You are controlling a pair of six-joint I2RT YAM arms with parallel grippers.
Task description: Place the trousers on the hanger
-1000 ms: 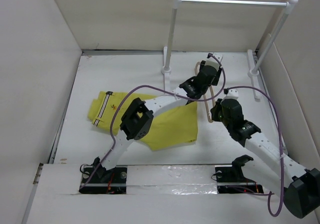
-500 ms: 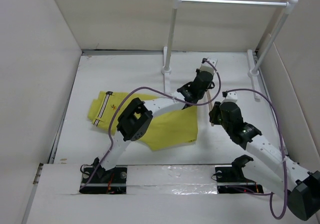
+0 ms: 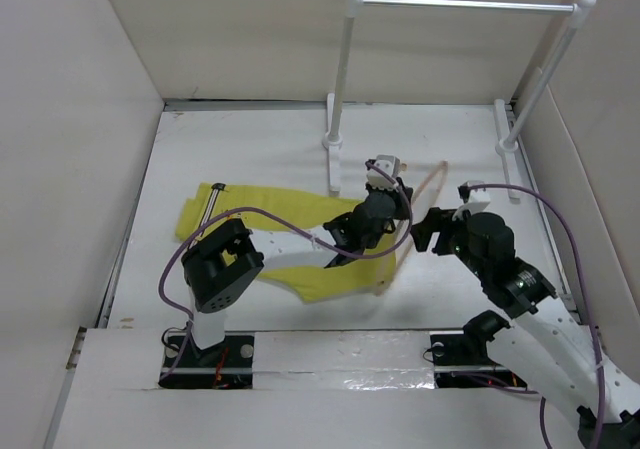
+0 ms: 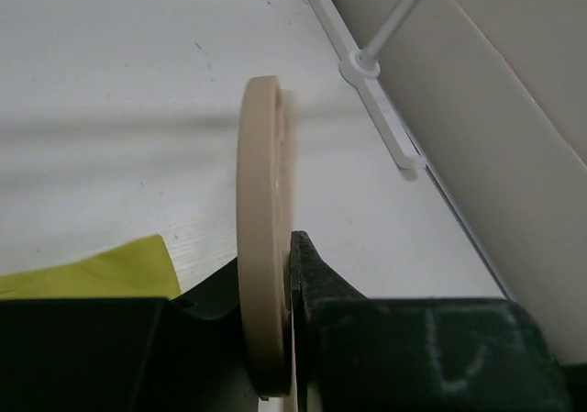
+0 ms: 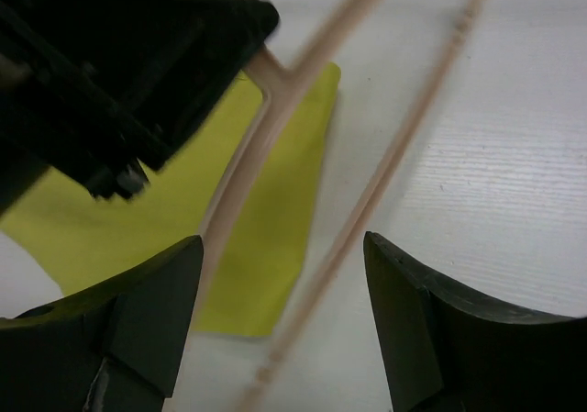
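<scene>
The mustard-yellow trousers [image 3: 290, 224] lie flat on the white table, left of centre. My left gripper [image 3: 398, 209] hovers over their right end, shut on the hanger [image 3: 428, 181], a thin pale beige wooden frame that slants from far right towards the near edge. In the left wrist view the hanger [image 4: 264, 247] stands edge-on, clamped between the dark jaws of the left gripper [image 4: 275, 265]. My right gripper [image 3: 425, 231] is just right of the hanger. Its right wrist view shows the gripper [image 5: 284, 274] open, with two hanger bars [image 5: 385, 173] running between its fingers untouched, above the trousers [image 5: 138, 219].
A white rail rack [image 3: 345, 69] with two posts stands at the back, its feet on the table behind the grippers. One rack foot [image 4: 367, 109] shows ahead of the left gripper. Beige walls close in the table on the left, back and right.
The left gripper shut on the hanger and drew it back towards the trousers. The right gripper opened, let go of the hanger and rose a little.
</scene>
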